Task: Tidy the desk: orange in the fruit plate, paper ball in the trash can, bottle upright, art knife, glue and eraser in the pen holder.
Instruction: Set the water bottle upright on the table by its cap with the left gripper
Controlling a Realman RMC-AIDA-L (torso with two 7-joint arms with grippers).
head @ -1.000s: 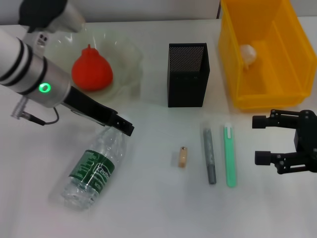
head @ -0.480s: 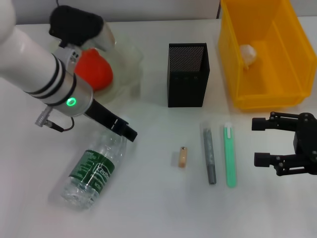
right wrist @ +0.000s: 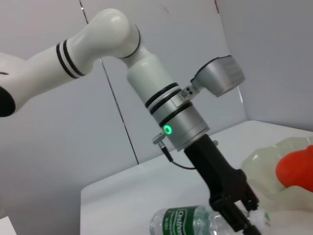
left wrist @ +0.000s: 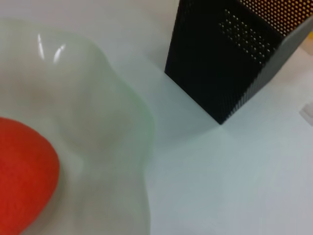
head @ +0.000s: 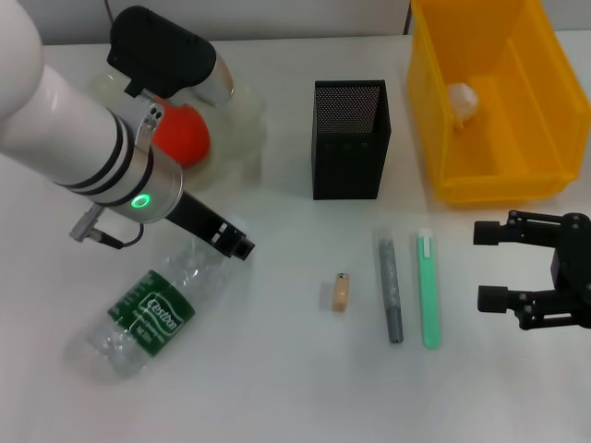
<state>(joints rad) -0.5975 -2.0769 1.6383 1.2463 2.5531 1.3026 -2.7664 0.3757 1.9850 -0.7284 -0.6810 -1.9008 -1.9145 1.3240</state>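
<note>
The bottle point(head: 143, 314) lies on its side at the front left, cap towards the fruit plate point(head: 247, 120). My left gripper point(head: 233, 242) is closing on the bottle's neck; the right wrist view shows its black fingers point(right wrist: 234, 208) across the neck of the bottle point(right wrist: 186, 221). The orange point(head: 183, 137) sits in the plate, half hidden behind my left arm. In the trash can point(head: 434, 111) lies the paper ball point(head: 462, 100). In front of the pen holder point(head: 349, 138) lie the eraser point(head: 341, 292), a grey stick point(head: 390, 288) and a green art knife point(head: 428, 288). My right gripper point(head: 488, 265) hovers open to their right.
The left wrist view shows the orange point(left wrist: 22, 186) in the plate point(left wrist: 124, 147) and the pen holder point(left wrist: 230, 58) a short gap away. My left arm's white forearm point(head: 74, 138) hangs over the table's left side.
The left arm turned and swung towards the plate. The bottle pivoted about its neck, its base sliding left. The right gripper stayed put.
</note>
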